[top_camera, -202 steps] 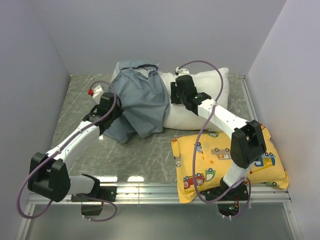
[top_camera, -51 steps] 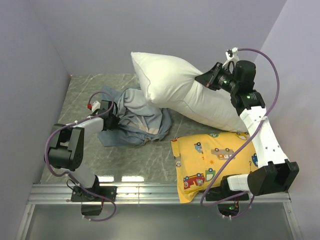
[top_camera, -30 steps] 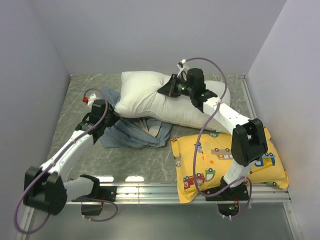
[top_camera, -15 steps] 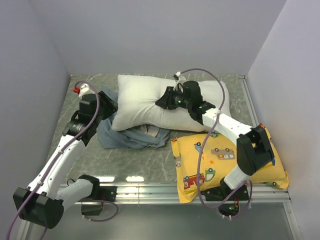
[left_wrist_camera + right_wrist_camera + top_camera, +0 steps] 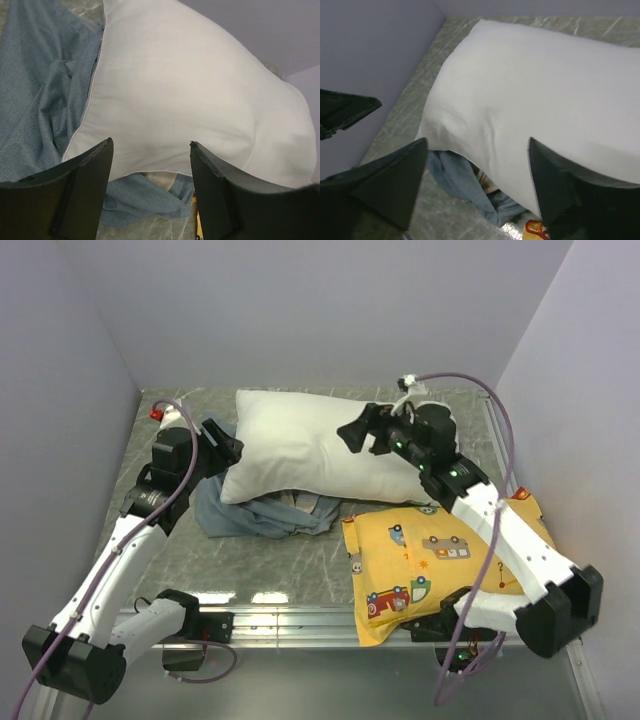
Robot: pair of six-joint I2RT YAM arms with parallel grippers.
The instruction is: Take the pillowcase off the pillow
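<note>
At the back of the bench [image 5: 300, 560], both arms hang over the pillow [image 5: 300, 445] and neither is holding anything.

Left arm: reaches forward from the near-left base. Its end effector [image 5: 215, 440] sits at the pillow's left end, fingers spread wide, nothing between them.

Right arm: elbow low at near right, forearm crossing over the yellow vehicle-print pillow [image 5: 450, 550]. Its end effector [image 5: 358, 433] is over the pillow's right half, also released and empty.

Pillow: bare white, plump, lying lengthwise across the back. Its front-left edge rests on the pillowcase [image 5: 240, 512]. That is off the pillow, crumpled grey-blue on the bench, poking out to the left and front, with a paler striped patch showing under the pillow's edge.

Left wrist camera: I see the pillow's piped seam and the creased cloth running under it, with both fingers [image 5: 82, 190] apart and clear of the fabric. Right wrist camera: looks along the pillow top, shows a fold of pillowcase [image 5: 465, 185] beneath the corner and the other arm's fingertip at frame left. I can't tell contact from the overhead view alone.
</note>
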